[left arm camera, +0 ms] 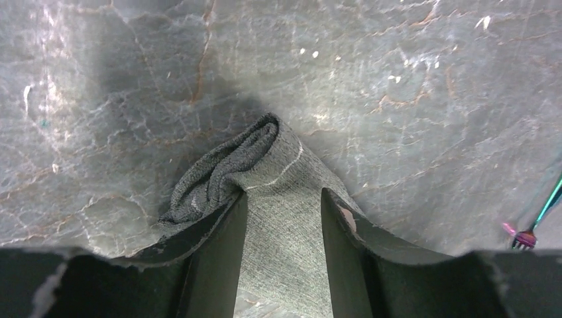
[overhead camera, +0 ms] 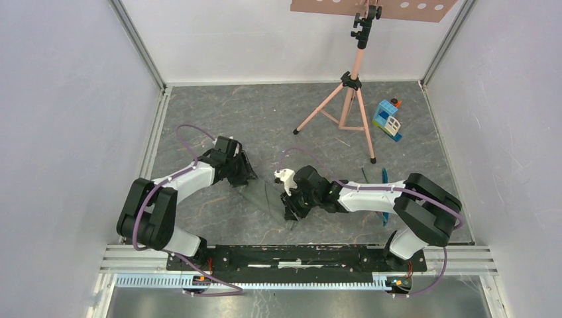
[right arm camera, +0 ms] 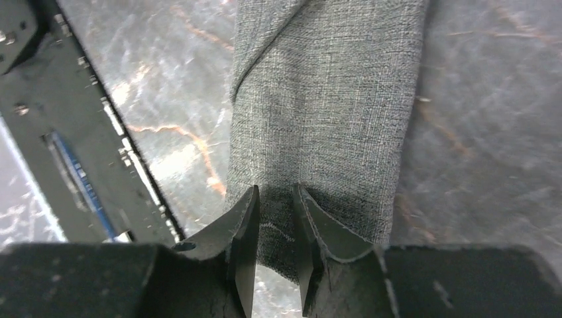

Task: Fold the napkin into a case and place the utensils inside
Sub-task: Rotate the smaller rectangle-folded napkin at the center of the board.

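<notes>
Top external view: the napkin [overhead camera: 268, 201] lies near the centre of the worktop [overhead camera: 219, 126] as a narrow folded strip, its long axis running from 10 o'clock to 4 o'clock between my two arms. My left end effector [left arm camera: 285, 199] sits at the 10 o'clock end. In the left wrist view its jaws stand about half apart, with a band of cloth running flat through the gap and a rolled bunch of cloth heaped at 11 o'clock of that gap. I read it as straddling the strip, not clamping it. My right end effector [right arm camera: 275, 192] is at the 4 o'clock end. In the right wrist view its jaws are narrow, and the end of the strip with its pale stitch line shows in the slot. I cannot tell whether a ridge of cloth is pinched there or merely lies beneath the tips. The utensils [overhead camera: 384, 177] rest at 3 o'clock of the napkin, well apart from it, beside my right forearm, and none is inside the fold. Handling, as judgement: the cloth is light, limp and layered, and it will likely sag, drag and unfold if lifted by one layer. Take hold at a folded end across all layers, near the stitched hem, one end effector pinning while the other draws. The utensils look slim, rigid and smooth. Grip each across the handle near mid-length to limit swing.
</notes>
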Controlling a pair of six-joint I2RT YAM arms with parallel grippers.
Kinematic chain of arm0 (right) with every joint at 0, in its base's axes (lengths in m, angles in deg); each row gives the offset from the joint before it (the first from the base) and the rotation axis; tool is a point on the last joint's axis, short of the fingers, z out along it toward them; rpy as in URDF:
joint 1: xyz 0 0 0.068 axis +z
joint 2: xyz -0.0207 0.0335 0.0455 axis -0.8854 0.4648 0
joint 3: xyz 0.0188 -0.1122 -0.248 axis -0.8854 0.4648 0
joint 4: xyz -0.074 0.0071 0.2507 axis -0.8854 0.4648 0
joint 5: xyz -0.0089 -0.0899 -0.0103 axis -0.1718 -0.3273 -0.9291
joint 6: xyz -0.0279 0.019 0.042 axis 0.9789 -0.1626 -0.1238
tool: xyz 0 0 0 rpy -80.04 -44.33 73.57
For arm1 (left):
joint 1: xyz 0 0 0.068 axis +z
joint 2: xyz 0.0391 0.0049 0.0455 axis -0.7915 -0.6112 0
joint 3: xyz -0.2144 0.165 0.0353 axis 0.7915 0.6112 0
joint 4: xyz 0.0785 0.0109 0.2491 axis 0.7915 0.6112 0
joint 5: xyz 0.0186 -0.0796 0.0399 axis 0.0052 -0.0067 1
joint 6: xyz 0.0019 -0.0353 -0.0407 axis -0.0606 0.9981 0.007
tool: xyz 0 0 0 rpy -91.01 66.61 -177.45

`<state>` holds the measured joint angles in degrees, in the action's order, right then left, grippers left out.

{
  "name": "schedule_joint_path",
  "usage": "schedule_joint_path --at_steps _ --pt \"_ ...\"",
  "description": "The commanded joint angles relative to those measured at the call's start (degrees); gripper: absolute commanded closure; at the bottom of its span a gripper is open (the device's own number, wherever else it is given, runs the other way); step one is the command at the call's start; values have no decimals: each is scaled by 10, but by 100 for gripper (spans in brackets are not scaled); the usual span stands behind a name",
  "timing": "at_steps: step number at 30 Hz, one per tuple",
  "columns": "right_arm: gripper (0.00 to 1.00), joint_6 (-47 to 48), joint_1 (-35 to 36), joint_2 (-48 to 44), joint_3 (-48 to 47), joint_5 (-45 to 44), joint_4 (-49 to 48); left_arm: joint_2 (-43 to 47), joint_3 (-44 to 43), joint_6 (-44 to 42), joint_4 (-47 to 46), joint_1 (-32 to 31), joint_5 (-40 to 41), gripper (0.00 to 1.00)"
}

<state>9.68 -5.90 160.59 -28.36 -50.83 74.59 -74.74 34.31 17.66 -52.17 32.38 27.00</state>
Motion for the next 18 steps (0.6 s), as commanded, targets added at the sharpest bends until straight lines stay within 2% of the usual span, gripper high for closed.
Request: schedule_joint_path --at_steps 1,5,9,13,18 --pt "69 57 -2 -2 -17 -148 56 -25 -8 -21 -21 8 33 47" --pt "65 81 -2 -26 -69 -170 109 53 5 -21 6 8 29 46" --pt "60 65 -1 -49 -102 -100 114 105 -14 -22 32 8 0 43" --pt "55 32 0 -54 -80 -46 68 75 -33 -15 33 8 -1 42" --pt "55 12 -1 -59 -9 -72 31 -3 -28 -1 10 9 9 39"
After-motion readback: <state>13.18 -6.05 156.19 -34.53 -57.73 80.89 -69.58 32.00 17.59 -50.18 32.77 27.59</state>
